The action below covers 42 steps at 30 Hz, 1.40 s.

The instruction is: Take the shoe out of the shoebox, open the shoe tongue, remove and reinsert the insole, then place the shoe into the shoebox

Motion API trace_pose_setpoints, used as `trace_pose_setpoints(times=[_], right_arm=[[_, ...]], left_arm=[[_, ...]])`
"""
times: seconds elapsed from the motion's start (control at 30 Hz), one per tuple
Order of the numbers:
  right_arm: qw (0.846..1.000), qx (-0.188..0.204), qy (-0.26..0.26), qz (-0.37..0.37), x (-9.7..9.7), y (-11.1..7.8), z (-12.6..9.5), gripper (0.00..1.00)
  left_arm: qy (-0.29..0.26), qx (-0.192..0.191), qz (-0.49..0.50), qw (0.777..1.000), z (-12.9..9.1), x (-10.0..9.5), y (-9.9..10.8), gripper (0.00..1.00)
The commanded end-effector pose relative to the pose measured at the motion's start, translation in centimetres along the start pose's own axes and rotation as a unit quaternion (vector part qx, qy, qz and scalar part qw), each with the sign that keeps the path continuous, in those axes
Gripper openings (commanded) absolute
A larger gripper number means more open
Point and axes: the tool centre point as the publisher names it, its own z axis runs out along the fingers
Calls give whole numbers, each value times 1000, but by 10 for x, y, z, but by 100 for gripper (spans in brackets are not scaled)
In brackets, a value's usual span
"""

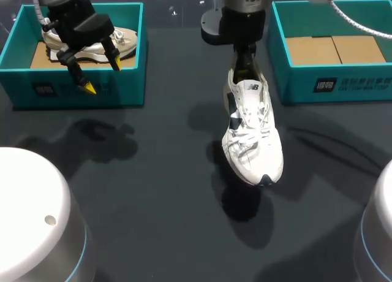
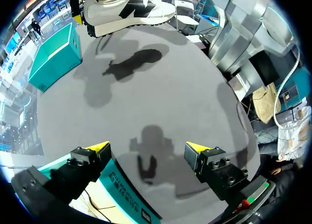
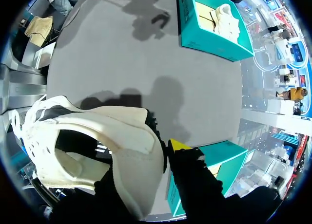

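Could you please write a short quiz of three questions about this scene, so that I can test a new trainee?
1. True or false: the white shoe lies flat on the table.
2. Which part of the white shoe does the right gripper grip? A) toe B) heel C) laces
3. Fill in, open or shut: the left gripper hangs ___ above the left shoebox, which holds the beige shoe.
Key: 1 false, it is held up off the table; 2 B; 3 open.

White shoe [image 1: 252, 132] hangs midair near teal shoebox [image 1: 300, 86].
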Motion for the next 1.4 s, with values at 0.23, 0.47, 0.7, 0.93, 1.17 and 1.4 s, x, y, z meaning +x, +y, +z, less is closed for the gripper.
trace_pose_setpoints(times=[0.23, 0.47, 0.7, 0.93, 1.17, 1.4], right_arm=[[999, 22, -7, -25, -45, -66, -53, 0], [998, 33, -11, -59, -93, -137, -58, 0], [997, 29, -11, -66, -140, -219, -51, 0], [996, 32, -10, -78, -181, -291, -44, 0], [996, 29, -5, -82, -216, -348, -27, 0], [996, 34, -2, -80, -222, -355, -24, 0]], left_arm=[[0, -1, 0, 1000, 0, 0, 0, 100], [0, -1, 0, 1000, 0, 0, 0, 100], [0, -1, 0, 1000, 0, 0, 0, 100], [0, -1, 0, 1000, 0, 0, 0, 100], [0, -1, 0, 1000, 0, 0, 0, 100], [0, -1, 0, 1000, 0, 0, 0, 100]])
